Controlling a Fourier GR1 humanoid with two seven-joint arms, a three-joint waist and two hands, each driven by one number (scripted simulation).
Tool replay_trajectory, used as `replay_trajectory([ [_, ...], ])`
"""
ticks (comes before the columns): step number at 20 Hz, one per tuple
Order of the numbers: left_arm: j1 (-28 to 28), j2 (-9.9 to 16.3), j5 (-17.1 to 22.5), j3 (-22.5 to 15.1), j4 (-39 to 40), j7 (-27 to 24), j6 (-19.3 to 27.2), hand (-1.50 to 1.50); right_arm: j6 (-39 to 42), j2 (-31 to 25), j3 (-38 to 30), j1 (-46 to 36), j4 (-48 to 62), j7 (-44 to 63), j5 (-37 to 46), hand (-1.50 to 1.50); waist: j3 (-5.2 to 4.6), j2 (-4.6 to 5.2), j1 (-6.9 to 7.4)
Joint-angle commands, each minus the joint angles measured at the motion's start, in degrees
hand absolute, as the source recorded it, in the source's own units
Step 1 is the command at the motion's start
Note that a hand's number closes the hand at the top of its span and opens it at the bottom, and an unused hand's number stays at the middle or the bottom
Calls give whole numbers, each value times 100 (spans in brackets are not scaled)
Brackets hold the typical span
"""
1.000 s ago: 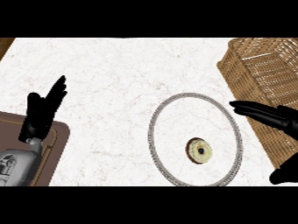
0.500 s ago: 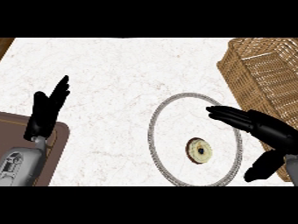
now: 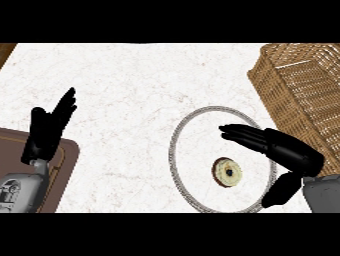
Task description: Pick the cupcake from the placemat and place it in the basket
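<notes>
Right hand closing in over the cupcake, nothing held yet.

My right hand has slid left from the basket side and now hovers over the round placemat, fingers together and straight, thumb low beside the cupcake, which sits inside the placemat ring on the tabletop. Reach looks nearly done; curling round it should come next. Left hand rests open at left, fingers up.
</notes>
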Motion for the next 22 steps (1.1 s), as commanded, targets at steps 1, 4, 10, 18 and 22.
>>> replay_trajectory([
  [1,-160,-289,-309,-101,-15,298,127,0,211,303,-29,-102,-63,216,135,-150,-1,-1,-10],
  [4,146,-42,-133,226,-489,371,-185,0,-54,275,-6,97,319,-313,494,-150,0,-1,5],
  [10,296,-235,-332,193,-443,181,-181,0,39,373,203,556,-95,-54,771,-150,0,-5,-4],
  [18,314,-273,-494,340,-666,297,-329,0,-116,809,167,189,500,-165,1078,-150,1,-4,10],
  [22,-76,-483,-552,417,-210,284,-320,0,336,911,-30,-35,283,116,971,-150,-1,-1,-9],
])
